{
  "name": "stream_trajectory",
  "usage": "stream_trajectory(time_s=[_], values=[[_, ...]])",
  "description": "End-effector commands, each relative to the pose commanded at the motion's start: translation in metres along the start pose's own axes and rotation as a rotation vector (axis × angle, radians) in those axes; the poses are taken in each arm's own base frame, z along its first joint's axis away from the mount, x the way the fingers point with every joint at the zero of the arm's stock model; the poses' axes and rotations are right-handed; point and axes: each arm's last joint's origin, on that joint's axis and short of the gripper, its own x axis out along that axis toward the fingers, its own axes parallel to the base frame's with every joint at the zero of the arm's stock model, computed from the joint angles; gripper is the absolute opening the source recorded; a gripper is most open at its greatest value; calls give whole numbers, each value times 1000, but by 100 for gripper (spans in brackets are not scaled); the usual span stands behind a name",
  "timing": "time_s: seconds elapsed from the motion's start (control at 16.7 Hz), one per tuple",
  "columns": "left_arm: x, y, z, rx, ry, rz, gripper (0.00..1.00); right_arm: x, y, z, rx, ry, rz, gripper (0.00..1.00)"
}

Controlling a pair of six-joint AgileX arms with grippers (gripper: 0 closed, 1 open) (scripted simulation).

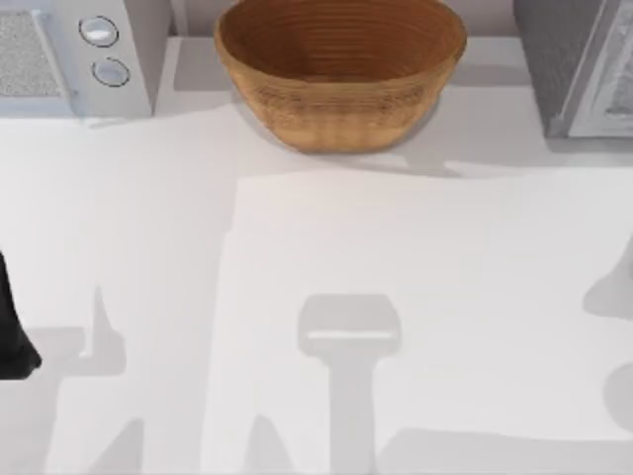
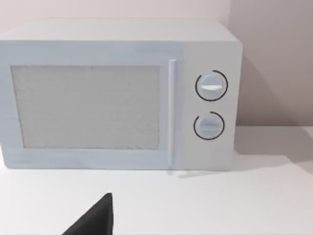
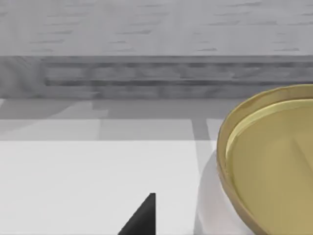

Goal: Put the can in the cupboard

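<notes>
The can (image 3: 266, 161) has a gold lid and a white body, and it sits close in front of my right gripper (image 3: 142, 220), a little to one side of it. Only a dark tip of that gripper shows in the right wrist view. Behind the can stands the grey wood-grain cupboard (image 3: 156, 73), which in the top view is at the back right corner (image 1: 574, 69). My left arm (image 1: 12, 332) is parked at the table's left edge, and a dark tip of its gripper (image 2: 93, 220) faces the microwave.
A woven brown basket (image 1: 341, 74) stands at the back middle of the white table (image 1: 415, 257). A white microwave (image 1: 74, 54) with two dials occupies the back left corner (image 2: 122, 98). Soft shadows lie across the table's front.
</notes>
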Motion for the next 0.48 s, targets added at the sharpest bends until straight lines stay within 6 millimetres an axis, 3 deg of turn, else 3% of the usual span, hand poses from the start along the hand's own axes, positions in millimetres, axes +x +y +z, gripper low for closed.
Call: stream_trajectory(time_s=[0.42, 0.48], values=[[0, 0, 0, 0, 0, 0, 100, 0, 0, 0, 0, 0, 0, 2], [0, 0, 0, 0, 0, 0, 100, 0, 0, 0, 0, 0, 0, 0]])
